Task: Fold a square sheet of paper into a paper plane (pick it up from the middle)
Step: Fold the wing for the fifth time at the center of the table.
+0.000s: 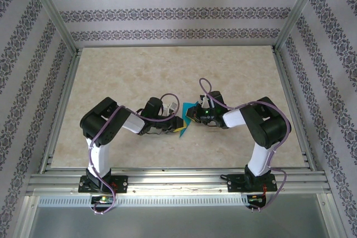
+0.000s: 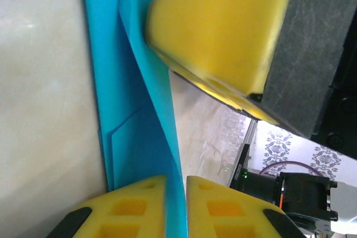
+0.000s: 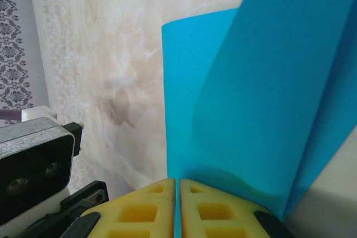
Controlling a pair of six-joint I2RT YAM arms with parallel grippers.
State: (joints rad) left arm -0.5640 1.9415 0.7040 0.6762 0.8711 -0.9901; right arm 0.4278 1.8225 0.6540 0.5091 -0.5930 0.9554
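Count: one sheet of paper (image 1: 187, 127), teal-blue and partly folded; two arms; one desk (image 1: 139, 71).

Left arm (image 1: 106, 124): base at the near edge toward the left corner. The elbow is doubled back and the forearm runs low and rightward to the middle of the desk.

Left fingers (image 2: 134, 207): in the left wrist view they stand close on either side of the sheet. The narrow slot between them is filled with blue. Cannot tell whether both actually press the paper.

Sheet: between the two wrists, about midway between the left and right edges of the desk, nearer the near edge than the far one. The left wrist view shows a long strip of overlapping layers with a diagonal fold edge. Part of it lies flat on the desk and part rises into the slot.

Right fingers (image 3: 139, 213): pressed almost together with a thin line of blue between them, pinching the sheet. Beyond the tips the paper fans away in two curved layers. In the left wrist view one of them sits right at the sheet's raised layer; contact not resolved.

Right arm (image 1: 262, 129): base toward the near right corner, elbow bent, forearm reaching leftward.
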